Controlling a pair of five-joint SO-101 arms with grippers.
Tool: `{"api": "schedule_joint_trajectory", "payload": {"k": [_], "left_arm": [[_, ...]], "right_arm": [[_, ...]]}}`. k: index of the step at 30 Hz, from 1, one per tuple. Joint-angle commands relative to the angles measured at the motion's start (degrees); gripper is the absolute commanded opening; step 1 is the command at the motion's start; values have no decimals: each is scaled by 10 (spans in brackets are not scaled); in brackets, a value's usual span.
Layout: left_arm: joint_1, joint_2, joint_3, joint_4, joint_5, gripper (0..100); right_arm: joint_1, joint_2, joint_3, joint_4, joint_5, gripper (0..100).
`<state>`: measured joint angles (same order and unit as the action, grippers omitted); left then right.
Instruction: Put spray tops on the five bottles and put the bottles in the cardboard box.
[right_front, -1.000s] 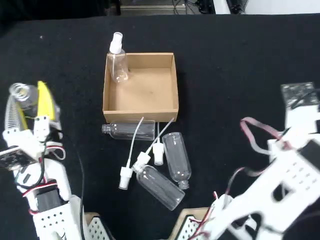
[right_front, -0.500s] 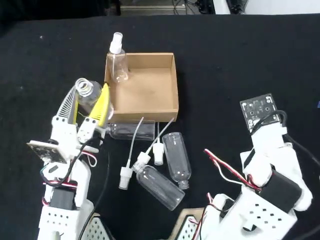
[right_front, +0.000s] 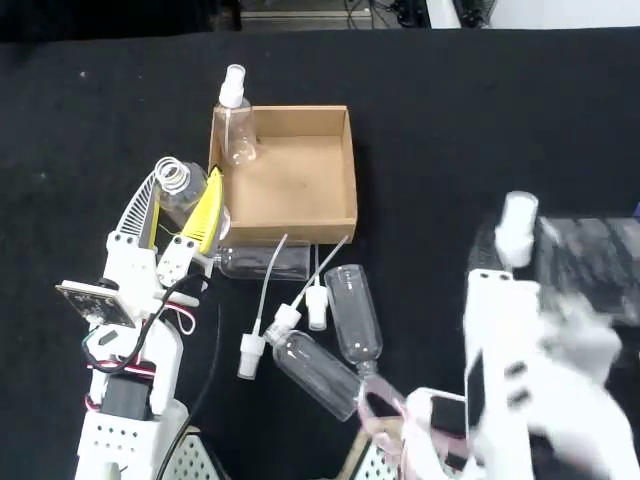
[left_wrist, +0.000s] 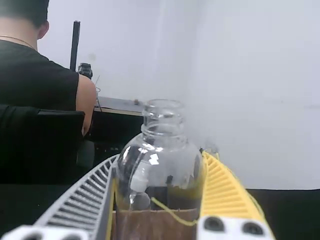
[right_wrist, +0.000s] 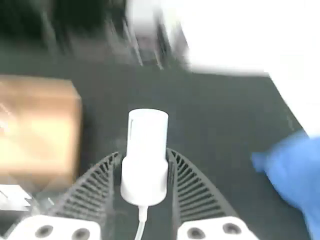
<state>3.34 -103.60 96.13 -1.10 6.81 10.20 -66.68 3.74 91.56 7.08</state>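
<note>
Left gripper (right_front: 183, 190) clamped on uncapped bottle (left_wrist: 161, 165), upright, neck open upward, just beside cardboard box (right_front: 283, 230) front-left corner. Right gripper (right_wrist: 144, 156) pinching spray top (right_wrist: 147, 137), well apart to bottle's right. Next, likely: top crosses left, tube lines up with neck axis.

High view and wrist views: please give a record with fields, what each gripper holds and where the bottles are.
left gripper: shut on upright clear plastic bottle without top, beside the brown cardboard box
right gripper: shut on a white spray top
in box: one capped bottle, far left corner
black table: three clear bottles lying before the box, loose spray tops among them
</note>
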Motion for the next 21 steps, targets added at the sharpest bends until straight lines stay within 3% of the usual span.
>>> {"api": "schedule_joint_trajectory", "payload": {"k": [1,6,16,21], "left_arm": [[4,-9,13,-4,4,30],[6,-9,13,-4,4,30],[108,-9,13,-4,4,30],[125,-9,13,-4,4,30]], "right_arm": [[-93,14,-76,-45,-70,11],[-175,14,-75,-115,-126,11],[-181,14,-70,-139,-157,10],[-181,14,-70,-139,-157,11]]}}
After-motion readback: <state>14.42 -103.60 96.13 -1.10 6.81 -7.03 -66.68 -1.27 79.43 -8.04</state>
